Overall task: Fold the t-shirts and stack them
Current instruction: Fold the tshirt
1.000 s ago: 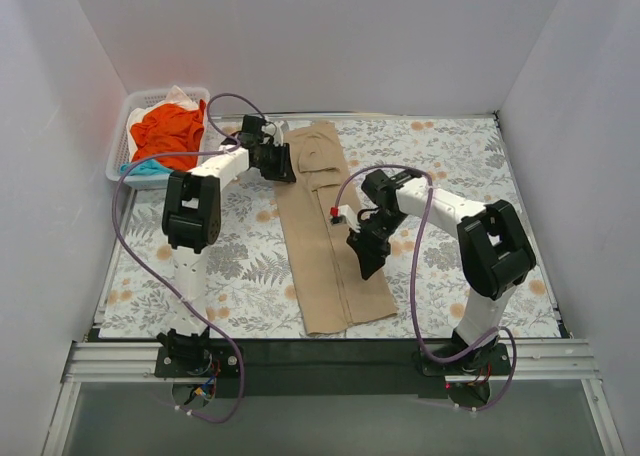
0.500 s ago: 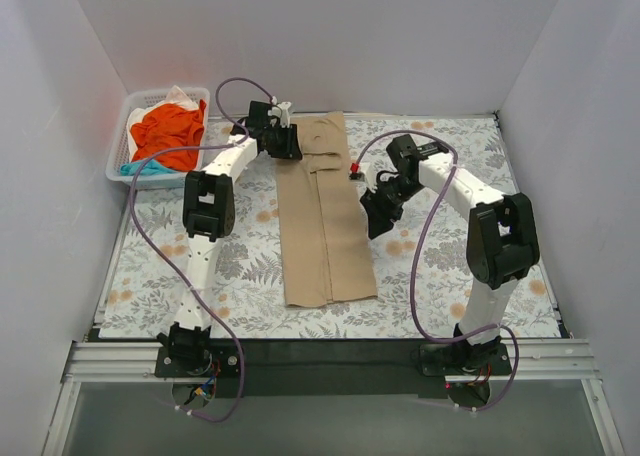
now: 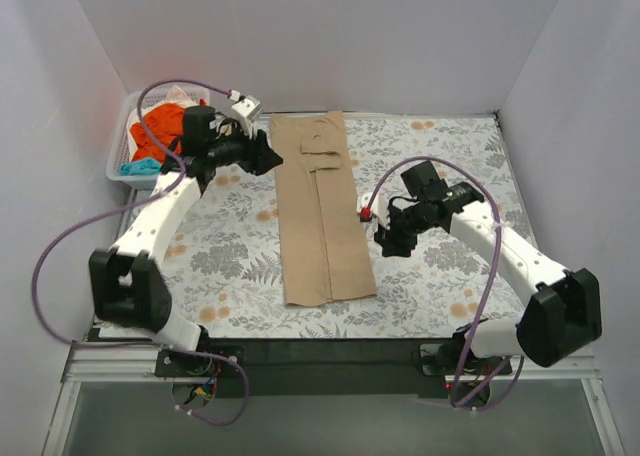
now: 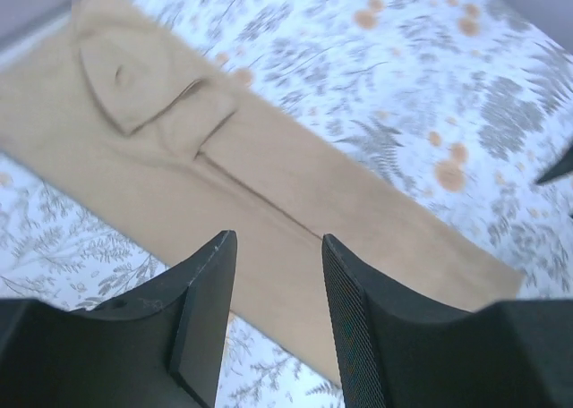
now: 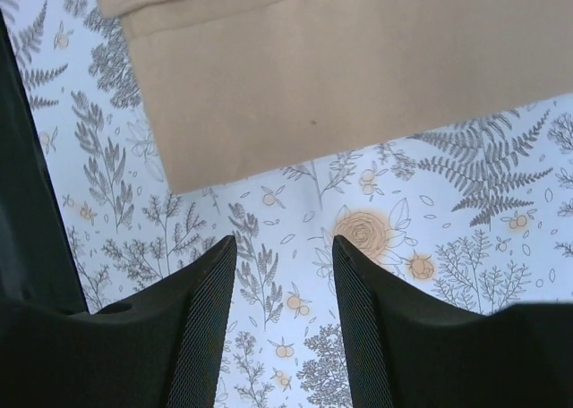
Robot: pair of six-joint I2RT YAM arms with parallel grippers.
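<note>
The tan pair of trousers (image 3: 320, 211) lies folded into a long narrow strip down the middle of the floral table cover; it also shows in the left wrist view (image 4: 269, 211) and the right wrist view (image 5: 358, 77). My left gripper (image 3: 268, 159) is open and empty, just left of the strip's far end. My right gripper (image 3: 388, 244) is open and empty, above the cover to the right of the strip's near half. An orange t-shirt (image 3: 165, 126) and a teal piece (image 3: 140, 164) sit in the white basket (image 3: 122, 146) at the far left.
White walls enclose the table on the left, far and right sides. The black front rail (image 3: 330, 356) runs along the near edge. Purple cables loop off both arms.
Both grippers have drawn away from the tan strip: the left swung back toward the basket side, the right moved up and to the right. The strip lies flat and unmoved.
</note>
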